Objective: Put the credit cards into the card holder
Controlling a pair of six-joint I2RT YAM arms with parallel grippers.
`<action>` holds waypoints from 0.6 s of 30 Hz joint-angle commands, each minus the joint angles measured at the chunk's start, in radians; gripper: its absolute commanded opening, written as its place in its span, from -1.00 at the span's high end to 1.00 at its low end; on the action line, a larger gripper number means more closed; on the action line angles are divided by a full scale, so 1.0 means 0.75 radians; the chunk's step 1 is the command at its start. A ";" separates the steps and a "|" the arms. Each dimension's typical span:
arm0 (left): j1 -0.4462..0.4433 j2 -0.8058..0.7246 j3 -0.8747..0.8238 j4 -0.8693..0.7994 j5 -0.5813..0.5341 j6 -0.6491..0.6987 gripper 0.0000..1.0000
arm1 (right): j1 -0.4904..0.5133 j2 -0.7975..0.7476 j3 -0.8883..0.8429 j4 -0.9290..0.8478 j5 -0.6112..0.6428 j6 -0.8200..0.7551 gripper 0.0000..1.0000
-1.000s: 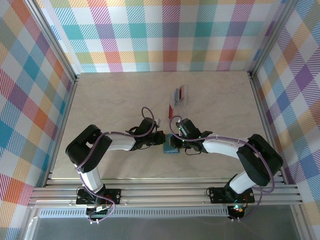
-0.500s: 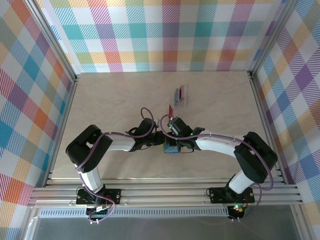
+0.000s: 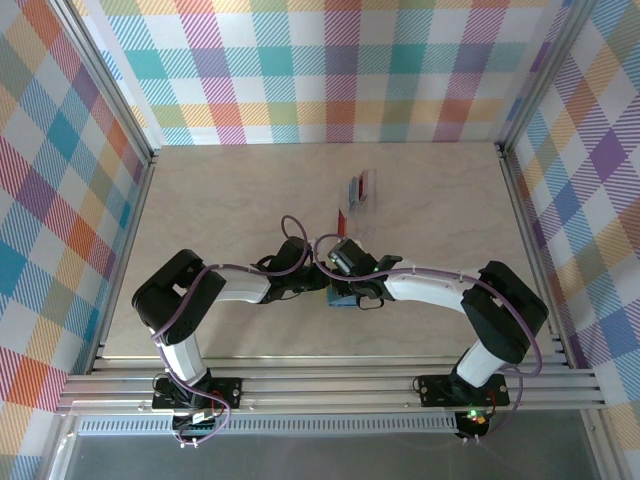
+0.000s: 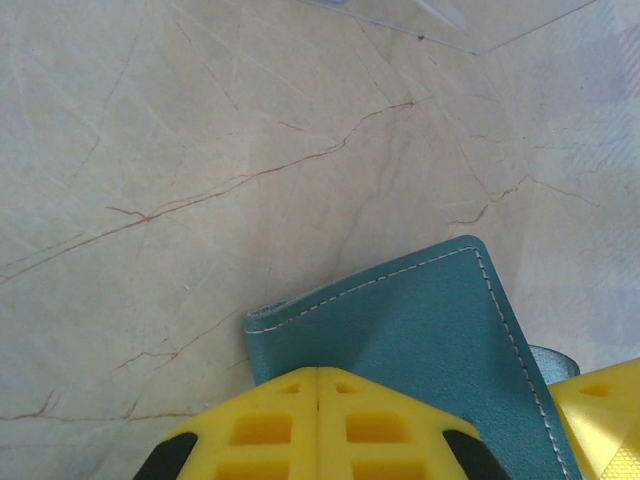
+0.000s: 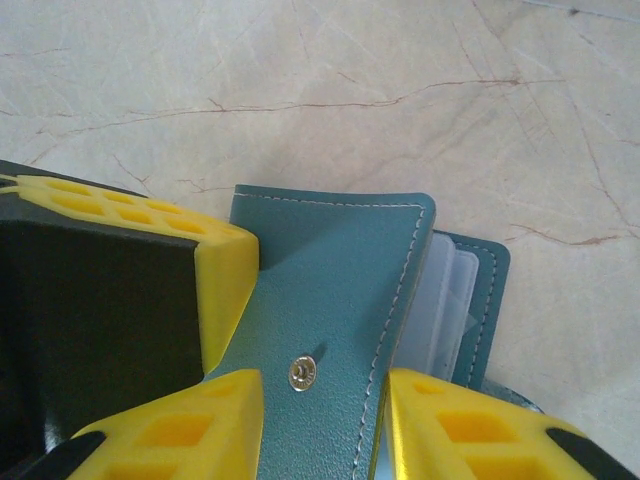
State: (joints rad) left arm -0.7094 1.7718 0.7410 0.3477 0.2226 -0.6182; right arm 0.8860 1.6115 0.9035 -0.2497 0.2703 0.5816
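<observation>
Right tool [image 5: 322, 405] slid left, spread astride card holder [image 5: 330, 270] flap; closed left tool [image 4: 318, 400] presses its edge.

left claw [image 4: 318, 392]: fingers pressed together | card holder [image 4: 420, 330]: teal, partly hidden behind claw | table [image 4: 150, 150]: marbled

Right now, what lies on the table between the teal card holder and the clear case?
In the left wrist view, only bare table lies between the card holder and the clear case.
</observation>
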 commanded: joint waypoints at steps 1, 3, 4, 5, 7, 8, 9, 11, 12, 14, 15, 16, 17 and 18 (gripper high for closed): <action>-0.016 0.104 -0.072 -0.202 -0.031 -0.018 1.00 | 0.022 0.005 0.042 -0.030 0.042 -0.033 0.26; -0.016 0.106 -0.076 -0.191 -0.031 -0.019 1.00 | 0.029 0.013 0.050 -0.045 0.070 -0.037 0.27; -0.017 0.106 -0.079 -0.185 -0.033 -0.021 1.00 | 0.032 0.019 0.056 -0.046 0.072 -0.039 0.27; -0.017 0.107 -0.083 -0.180 -0.031 -0.024 1.00 | 0.034 0.026 0.060 -0.049 0.071 -0.039 0.28; -0.017 0.108 -0.083 -0.177 -0.027 -0.025 1.00 | 0.039 0.040 0.068 -0.051 0.067 -0.044 0.30; -0.017 0.108 -0.084 -0.177 -0.030 -0.026 1.00 | 0.043 0.045 0.073 -0.054 0.070 -0.047 0.30; -0.017 0.108 -0.083 -0.177 -0.031 -0.026 1.00 | 0.047 0.050 0.080 -0.059 0.075 -0.048 0.30; -0.016 0.108 -0.085 -0.175 -0.027 -0.026 1.00 | 0.052 0.058 0.091 -0.070 0.084 -0.055 0.32; -0.016 0.108 -0.087 -0.173 -0.029 -0.026 1.00 | 0.056 0.061 0.096 -0.078 0.094 -0.055 0.32; -0.016 0.111 -0.089 -0.166 -0.026 -0.029 1.00 | 0.056 0.067 0.100 -0.079 0.092 -0.057 0.33; -0.017 0.112 -0.091 -0.158 -0.021 -0.032 1.00 | 0.056 0.068 0.097 -0.068 0.081 -0.059 0.35; -0.017 0.114 -0.094 -0.150 -0.015 -0.035 1.00 | 0.057 0.066 0.086 -0.045 0.058 -0.066 0.37; -0.017 0.115 -0.095 -0.145 -0.010 -0.038 1.00 | 0.056 0.063 0.074 -0.014 0.029 -0.070 0.39; -0.016 0.116 -0.095 -0.139 -0.006 -0.041 1.00 | 0.056 0.059 0.061 0.016 -0.002 -0.072 0.40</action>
State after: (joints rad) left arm -0.7094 1.7767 0.7216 0.3939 0.2256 -0.6395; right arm 0.9138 1.6482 0.9447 -0.3038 0.3397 0.5537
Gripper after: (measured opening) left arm 0.050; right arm 0.304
